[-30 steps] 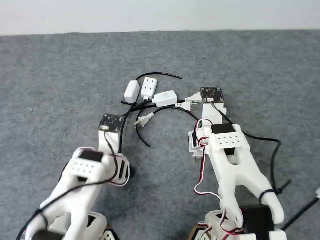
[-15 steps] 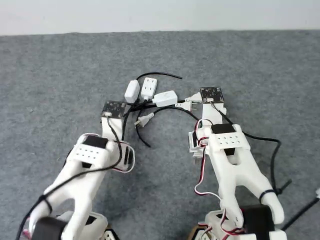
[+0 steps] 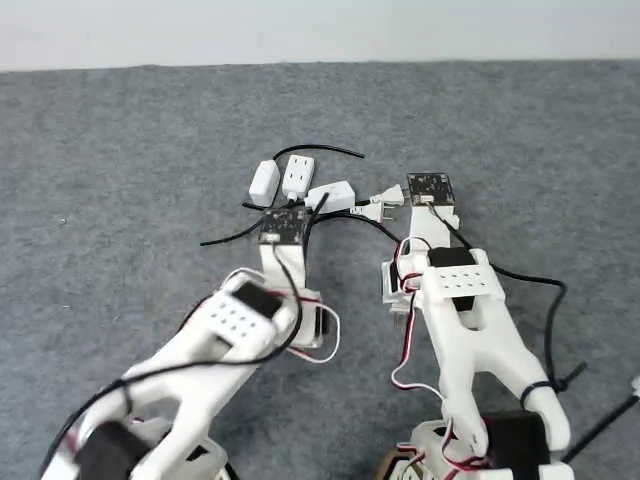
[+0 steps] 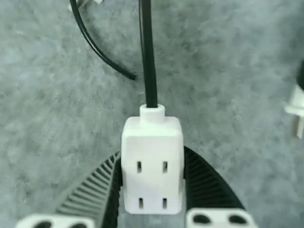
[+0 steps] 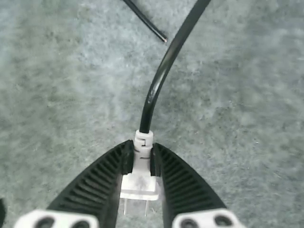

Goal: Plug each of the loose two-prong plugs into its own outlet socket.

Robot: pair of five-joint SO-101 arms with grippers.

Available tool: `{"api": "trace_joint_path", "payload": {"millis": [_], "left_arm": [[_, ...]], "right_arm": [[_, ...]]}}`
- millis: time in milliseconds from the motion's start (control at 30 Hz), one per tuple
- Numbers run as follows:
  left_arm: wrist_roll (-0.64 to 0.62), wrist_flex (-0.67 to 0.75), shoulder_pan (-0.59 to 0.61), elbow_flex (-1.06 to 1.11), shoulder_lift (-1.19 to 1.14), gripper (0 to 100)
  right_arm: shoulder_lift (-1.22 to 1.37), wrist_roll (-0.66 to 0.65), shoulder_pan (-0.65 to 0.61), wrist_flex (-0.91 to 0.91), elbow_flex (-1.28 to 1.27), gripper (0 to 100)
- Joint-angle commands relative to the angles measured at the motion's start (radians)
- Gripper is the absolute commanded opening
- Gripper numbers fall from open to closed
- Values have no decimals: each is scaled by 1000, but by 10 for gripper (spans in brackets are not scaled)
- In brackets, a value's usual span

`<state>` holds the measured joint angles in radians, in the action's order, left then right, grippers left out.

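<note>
My left gripper [image 4: 152, 159] is shut on a white outlet socket [image 4: 152, 161] held face up off the carpet, its black cord [image 4: 148, 57] running away from it. In the high view the left arm [image 3: 240, 320] ends just below a cluster of three white sockets [image 3: 298, 175]; I cannot tell which one is held. My right gripper [image 5: 141, 148] is shut on a white two-prong plug [image 5: 140, 180], prongs toward the wrist, cord [image 5: 164, 71] leading off. Another view of a plug [image 3: 378, 207] shows it beside the right arm's wrist [image 3: 428, 190]. A plug [image 4: 297, 109] lies near the held socket.
Grey carpet [image 3: 120, 150] covers the table up to a pale wall [image 3: 320, 30] at the back. Black cords tangle around the sockets, and one loose cord end [image 3: 205, 243] trails to the left. The right arm [image 3: 460, 300] stands close beside the left arm.
The left arm has swung right and forward to the socket cluster, covering the plug that lay in the middle. A loose cord end now trails left. The right arm barely shifted.
</note>
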<state>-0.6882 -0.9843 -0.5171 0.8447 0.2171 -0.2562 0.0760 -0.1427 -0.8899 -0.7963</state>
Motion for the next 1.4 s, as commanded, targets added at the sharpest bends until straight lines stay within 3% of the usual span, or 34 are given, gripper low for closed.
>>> {"api": "trace_joint_path", "payload": {"millis": [0,233,433,533,733,967,1167,1367], "left_arm": [[-18,25,9,-139,-167,14],[-68,-15,101,-291,-322,55],[-101,-68,37,-275,-324,432],[-98,-132,8,-280,-322,517],[-35,-230,43,-288,-184,519],[57,-230,77,-114,170,519],[91,-160,267,97,420,515],[192,-124,365,200,434,330]], "right_arm": [[-50,-12,16,5,3,8],[-50,-12,16,7,3,8],[-50,-12,15,7,6,8],[-50,-12,15,7,6,8],[-50,-12,15,7,6,8],[-50,-12,8,13,6,8],[-54,-5,-19,41,15,8],[-156,-3,-113,47,54,8]]}}
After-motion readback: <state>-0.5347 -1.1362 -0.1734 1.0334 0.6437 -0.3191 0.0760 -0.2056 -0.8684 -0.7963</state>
